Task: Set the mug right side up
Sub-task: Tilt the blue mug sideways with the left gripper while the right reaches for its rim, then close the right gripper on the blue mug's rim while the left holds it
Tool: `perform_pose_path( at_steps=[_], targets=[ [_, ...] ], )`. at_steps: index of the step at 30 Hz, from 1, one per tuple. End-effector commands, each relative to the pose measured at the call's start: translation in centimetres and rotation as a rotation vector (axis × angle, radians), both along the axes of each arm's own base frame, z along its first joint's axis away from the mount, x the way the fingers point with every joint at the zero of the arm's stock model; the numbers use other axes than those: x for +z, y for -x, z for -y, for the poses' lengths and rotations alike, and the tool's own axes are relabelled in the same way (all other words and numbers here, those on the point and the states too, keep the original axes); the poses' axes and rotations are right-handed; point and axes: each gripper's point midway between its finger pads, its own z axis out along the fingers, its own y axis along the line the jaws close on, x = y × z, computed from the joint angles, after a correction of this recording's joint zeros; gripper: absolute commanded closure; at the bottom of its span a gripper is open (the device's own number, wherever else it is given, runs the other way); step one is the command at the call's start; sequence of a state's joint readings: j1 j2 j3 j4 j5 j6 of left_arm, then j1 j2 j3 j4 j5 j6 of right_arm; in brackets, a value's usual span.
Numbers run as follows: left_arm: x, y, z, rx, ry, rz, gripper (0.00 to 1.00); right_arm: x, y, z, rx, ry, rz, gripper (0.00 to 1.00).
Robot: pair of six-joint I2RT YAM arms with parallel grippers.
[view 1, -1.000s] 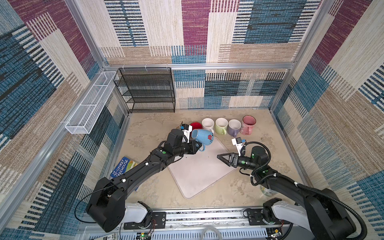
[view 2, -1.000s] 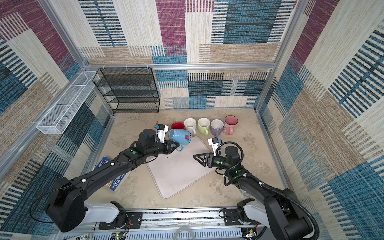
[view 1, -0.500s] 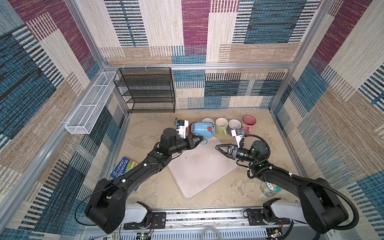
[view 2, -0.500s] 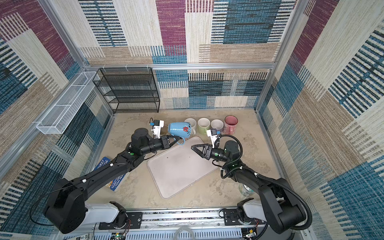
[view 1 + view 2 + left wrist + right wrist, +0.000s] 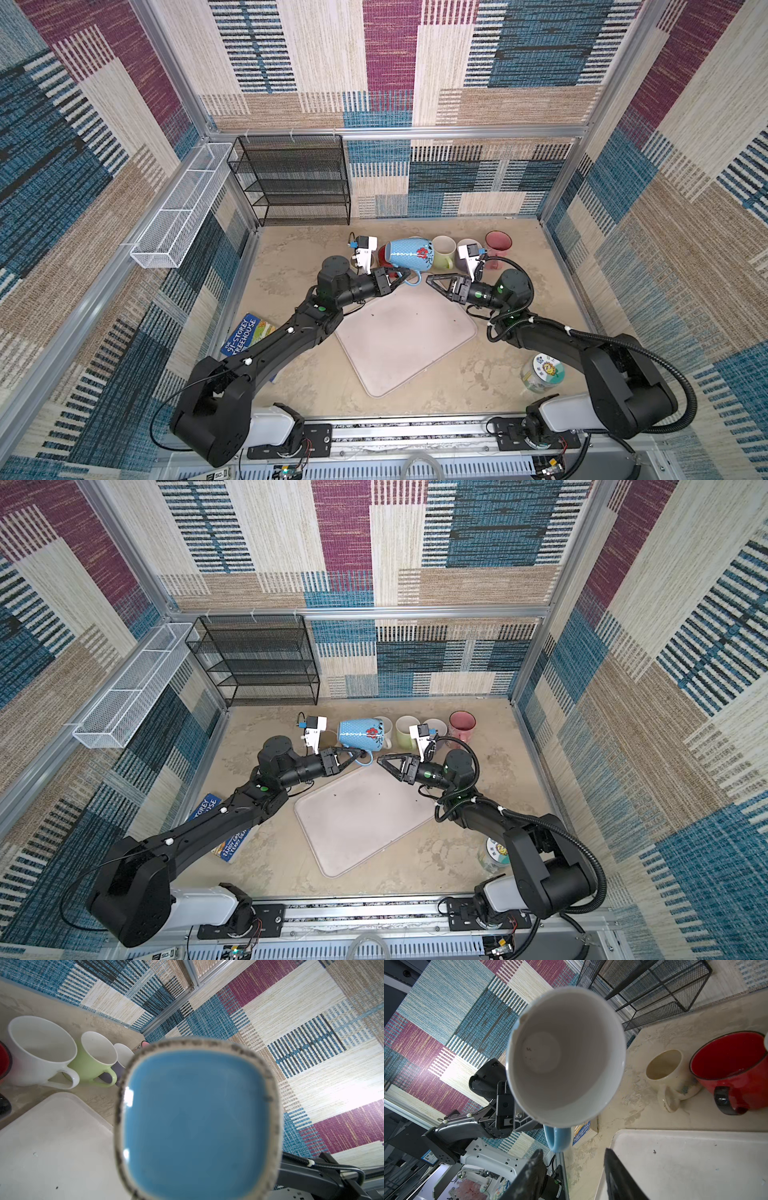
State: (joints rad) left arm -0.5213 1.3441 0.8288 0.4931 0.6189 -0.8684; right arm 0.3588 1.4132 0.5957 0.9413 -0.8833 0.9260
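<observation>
The mug (image 5: 409,253) (image 5: 365,733) is light blue with a red flower and hangs on its side above the table, in front of the row of mugs. My left gripper (image 5: 401,276) (image 5: 357,754) is shut on its handle from the left. Its blue base (image 5: 197,1122) fills the left wrist view and hides the jaws. The white inside (image 5: 564,1057) and the blue handle (image 5: 558,1138) face the right wrist camera. My right gripper (image 5: 432,280) (image 5: 382,760) (image 5: 573,1151) is open just right of the handle, apart from it, holding nothing.
A pale tray (image 5: 407,340) lies below both grippers. Upright mugs line the back: red (image 5: 729,1072), cream (image 5: 668,1072), white (image 5: 41,1051), green (image 5: 442,251), pink (image 5: 498,243). A black mesh rack (image 5: 295,178), a white wire basket (image 5: 178,208), a book (image 5: 245,336) and a jar (image 5: 544,372) stand around.
My left gripper has lifted the mug up and back and turned it onto its side. The right gripper has risen from the tray toward the mug's mouth, its jaws somewhat narrower.
</observation>
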Motion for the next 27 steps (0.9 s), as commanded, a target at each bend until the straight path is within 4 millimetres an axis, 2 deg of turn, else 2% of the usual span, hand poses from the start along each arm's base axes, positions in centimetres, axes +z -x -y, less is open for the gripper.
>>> perform_pose_path(
  at_steps=[1, 13, 18, 25, 27],
  targets=[
    [2.0, 0.1, 0.4, -0.027, 0.055, 0.079, 1.0, 1.2, 0.0, -0.5, 0.026, -0.027, 0.031, 0.52],
    [2.4, -0.2, 0.9, -0.045, 0.099, 0.099, 1.0, 1.9, -0.6, -2.2, 0.062, -0.052, 0.034, 0.53],
    [2.2, -0.2, 1.0, -0.057, 0.114, 0.094, 1.0, 2.2, -0.9, -2.5, 0.076, -0.072, 0.032, 0.65],
    [1.8, -0.3, 1.5, -0.08, 0.144, 0.08, 1.0, 3.3, -1.2, -2.7, 0.085, -0.093, 0.049, 0.65],
    [1.7, -0.4, 1.5, -0.084, 0.151, 0.079, 1.0, 3.5, -1.1, -2.7, 0.087, -0.101, 0.053, 0.73]
  ],
)
